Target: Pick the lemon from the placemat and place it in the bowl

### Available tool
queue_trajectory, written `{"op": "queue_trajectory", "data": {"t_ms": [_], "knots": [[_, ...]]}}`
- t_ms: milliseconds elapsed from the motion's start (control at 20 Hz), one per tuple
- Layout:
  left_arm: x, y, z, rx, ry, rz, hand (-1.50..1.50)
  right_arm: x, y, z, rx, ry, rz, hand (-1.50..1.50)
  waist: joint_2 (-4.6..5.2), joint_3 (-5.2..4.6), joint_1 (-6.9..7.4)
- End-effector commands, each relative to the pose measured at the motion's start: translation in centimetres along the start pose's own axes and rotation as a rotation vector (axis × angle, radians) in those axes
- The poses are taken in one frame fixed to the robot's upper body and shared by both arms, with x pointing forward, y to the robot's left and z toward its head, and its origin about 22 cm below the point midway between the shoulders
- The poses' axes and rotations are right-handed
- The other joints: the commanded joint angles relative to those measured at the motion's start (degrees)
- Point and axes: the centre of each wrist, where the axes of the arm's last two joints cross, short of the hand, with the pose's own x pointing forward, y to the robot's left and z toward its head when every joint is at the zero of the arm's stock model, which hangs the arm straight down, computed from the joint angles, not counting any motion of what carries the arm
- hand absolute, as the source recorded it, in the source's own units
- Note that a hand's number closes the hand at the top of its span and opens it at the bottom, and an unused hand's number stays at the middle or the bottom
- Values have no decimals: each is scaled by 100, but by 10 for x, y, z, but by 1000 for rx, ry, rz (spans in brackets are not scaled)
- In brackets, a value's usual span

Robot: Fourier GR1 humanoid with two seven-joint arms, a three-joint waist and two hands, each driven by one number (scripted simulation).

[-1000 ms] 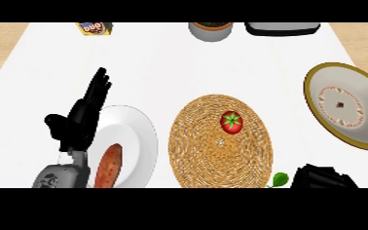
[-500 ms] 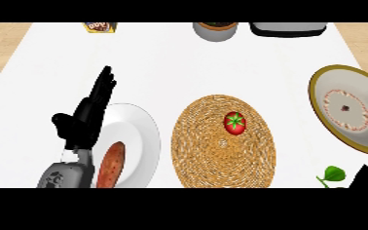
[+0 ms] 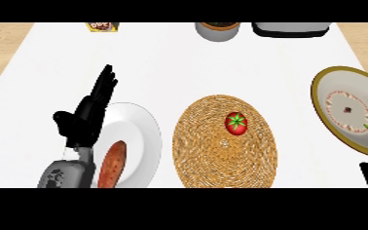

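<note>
A small round red fruit with a green star-shaped stalk [image 3: 236,123], more tomato than lemon, lies on the round woven straw placemat [image 3: 226,148], right of its centre. The black left hand [image 3: 87,114], fingers straight and open, rests well apart to its left, beside a white plate [image 3: 144,136].

The counter [image 3: 179,63] is white, and the mat [image 3: 226,143] on it is woven in tan and brown straw, carrying a red fruit [image 3: 236,123] with a green star-shaped top. The plate [image 3: 140,136] is white with an orange-brown food piece [image 3: 111,163] on it. The bowl [image 3: 343,108] has an olive-gold rim and a pale inside with a reddish ring pattern, while the left hand [image 3: 86,114] is black on a grey forearm.
</note>
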Motion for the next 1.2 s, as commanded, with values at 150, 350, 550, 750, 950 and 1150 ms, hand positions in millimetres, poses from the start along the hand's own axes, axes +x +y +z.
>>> {"op": "queue_trajectory", "data": {"t_ms": [150, 350, 550, 750, 950, 1150], "knots": [[10, 1, -10, -3, -16, -9, 0, -9, -21, -53, -57, 93, 192, 150, 22, 3, 74], [2, -6, -3, 12, 0, -1, 0, -39, -31, -63, -27, 123, 366, 150, 30, 10, 37], [8, 2, -15, -14, 4, -9, 0, -82, -24, -78, -52, 128, 416, 150, 29, 10, 29], [15, -8, -1, -25, -7, -5, 0, -132, -14, -104, -69, 192, 401, 150, 27, 12, 108], [10, -10, -8, -15, -6, -5, 0, -181, -25, -94, -51, 204, 457, 150, 33, 14, 69], [2, -6, 6, -7, -6, -3, 0, -220, -21, -99, -72, 247, 446, 150, 28, 15, 108]]}}
